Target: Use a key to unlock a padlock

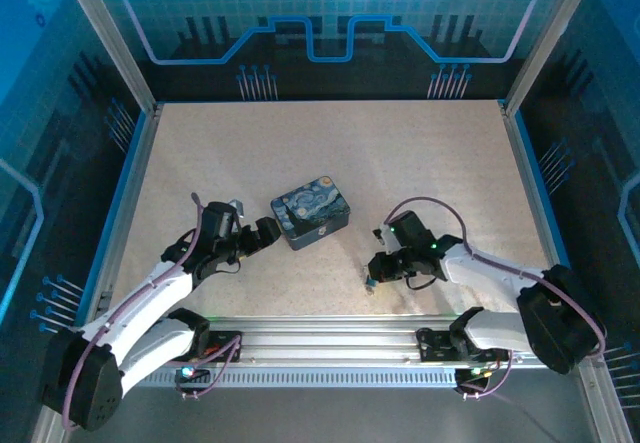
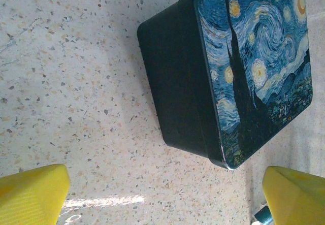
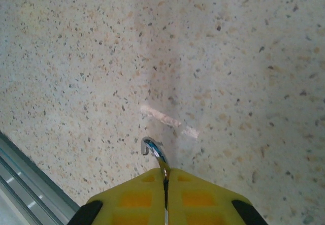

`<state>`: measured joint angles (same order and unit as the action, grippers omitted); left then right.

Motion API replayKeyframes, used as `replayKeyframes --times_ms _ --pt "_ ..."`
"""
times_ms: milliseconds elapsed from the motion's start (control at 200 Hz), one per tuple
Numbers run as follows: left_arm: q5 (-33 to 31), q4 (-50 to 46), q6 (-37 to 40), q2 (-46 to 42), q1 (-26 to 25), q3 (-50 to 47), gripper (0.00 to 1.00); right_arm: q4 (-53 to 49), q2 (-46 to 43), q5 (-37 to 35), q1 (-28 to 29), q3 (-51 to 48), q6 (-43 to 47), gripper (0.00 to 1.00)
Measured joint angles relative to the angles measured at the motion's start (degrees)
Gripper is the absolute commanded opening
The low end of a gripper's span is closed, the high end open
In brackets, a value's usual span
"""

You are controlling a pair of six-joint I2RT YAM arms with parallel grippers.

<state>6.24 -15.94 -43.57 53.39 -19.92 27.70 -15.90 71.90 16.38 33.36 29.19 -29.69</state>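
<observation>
My right gripper is shut, its yellow fingers pinching a thin piece of metal just above the table. A small silvery, blue-tinted hook sticks out of the fingertips; it looks like the padlock's shackle, and the lock's body shows just outside the fingertips. I see no key. My left gripper stands open and empty low over the table, beside the left end of the box and not touching it.
A dark rectangular box with a blue-and-yellow starry-night lid lies mid-table between the arms. An aluminium rail runs along the near edge, and blue-edged walls enclose the speckled tabletop.
</observation>
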Motion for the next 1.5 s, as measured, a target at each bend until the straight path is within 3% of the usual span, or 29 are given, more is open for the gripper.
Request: replayKeyframes --times_ms 410,900,1266,1496 --pt "0.0 1.3 -1.1 1.4 0.1 0.0 0.99 4.9 8.8 4.3 -1.8 1.7 0.2 0.13" --pt "0.0 1.2 -1.1 1.9 0.1 0.0 0.99 5.4 10.1 4.3 -2.7 2.0 0.2 0.15" --pt "0.0 1.2 -1.5 1.6 0.1 0.0 0.99 3.9 5.1 3.1 -2.8 2.6 1.1 0.21" --pt "-0.7 0.8 -0.9 1.5 0.4 3.8 0.99 -0.9 -2.2 -1.4 -4.2 4.7 4.1 0.27"
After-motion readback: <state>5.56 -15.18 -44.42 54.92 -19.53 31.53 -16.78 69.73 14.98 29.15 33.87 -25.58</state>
